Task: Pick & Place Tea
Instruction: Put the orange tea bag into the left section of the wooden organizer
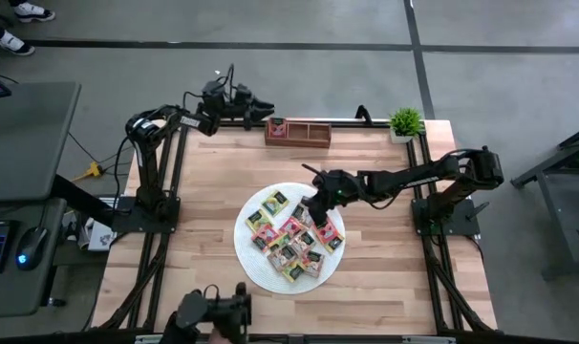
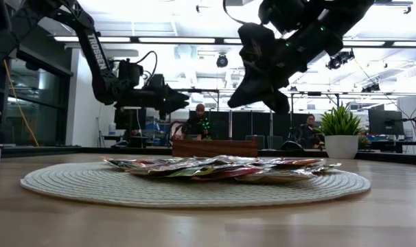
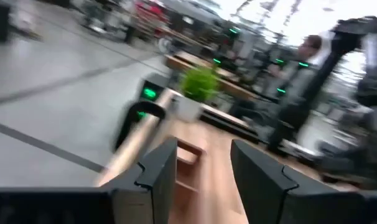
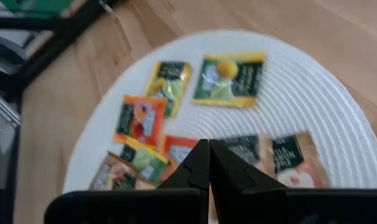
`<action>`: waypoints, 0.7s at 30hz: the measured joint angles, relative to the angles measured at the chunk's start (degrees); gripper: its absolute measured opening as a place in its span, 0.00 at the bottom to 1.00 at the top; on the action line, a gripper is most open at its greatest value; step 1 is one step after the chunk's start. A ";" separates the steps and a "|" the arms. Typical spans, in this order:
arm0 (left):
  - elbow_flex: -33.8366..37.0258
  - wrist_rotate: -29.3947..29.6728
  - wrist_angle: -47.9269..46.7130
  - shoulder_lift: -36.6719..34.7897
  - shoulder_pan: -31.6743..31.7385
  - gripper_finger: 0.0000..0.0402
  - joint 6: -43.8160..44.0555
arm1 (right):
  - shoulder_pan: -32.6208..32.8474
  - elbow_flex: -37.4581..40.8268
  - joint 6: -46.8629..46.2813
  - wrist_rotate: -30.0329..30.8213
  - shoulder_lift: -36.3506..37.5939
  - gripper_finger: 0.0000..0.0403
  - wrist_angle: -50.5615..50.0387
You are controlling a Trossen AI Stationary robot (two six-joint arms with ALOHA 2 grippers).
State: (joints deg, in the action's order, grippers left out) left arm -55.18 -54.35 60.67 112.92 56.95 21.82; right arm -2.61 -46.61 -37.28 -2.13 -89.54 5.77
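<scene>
Several flat tea packets (image 1: 294, 237) in red, orange, yellow and green lie in a loose heap on a round white woven mat (image 1: 256, 272) at the table's middle. Above them my right gripper (image 2: 263, 103) hangs shut, clear of the heap; the right wrist view shows its closed tips (image 4: 208, 162) over the packets (image 4: 229, 78). At the far edge stands a brown wooden tray (image 1: 299, 134) with a red packet (image 1: 277, 127) in its left compartment. My left gripper (image 1: 268, 113) is level beside the tray's left end, open and with nothing between its fingers (image 3: 204, 149).
A small green plant in a white pot (image 1: 405, 122) stands at the far right corner. Black frame rails run along the table's left and right edges. A camera mount (image 1: 218, 311) sits at the near edge. People (image 2: 198, 120) are in the room beyond the table.
</scene>
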 joint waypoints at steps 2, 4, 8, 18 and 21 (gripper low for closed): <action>0.12 -2.81 -0.45 0.00 -0.62 0.36 0.95 | 0.02 0.00 0.00 -0.04 0.00 0.00 -1.79; 0.60 -4.16 -0.23 -0.04 -1.87 0.34 1.43 | 0.02 0.00 0.04 -0.11 0.00 0.00 -3.26; 3.31 -4.87 -0.42 -1.91 -5.10 0.31 2.08 | 0.28 0.00 0.02 -0.53 0.00 0.00 -5.90; 14.44 1.71 -0.31 -12.17 -13.87 0.28 0.94 | 8.58 0.00 -1.91 -1.67 0.00 0.00 -18.59; 17.11 4.97 -0.27 -14.03 -18.29 0.28 1.06 | 12.26 0.00 -4.43 0.59 0.00 0.00 -20.20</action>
State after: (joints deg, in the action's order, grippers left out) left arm -38.07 -49.38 60.40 98.89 38.65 22.88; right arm 9.65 -46.61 -41.71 -1.53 -89.54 -14.43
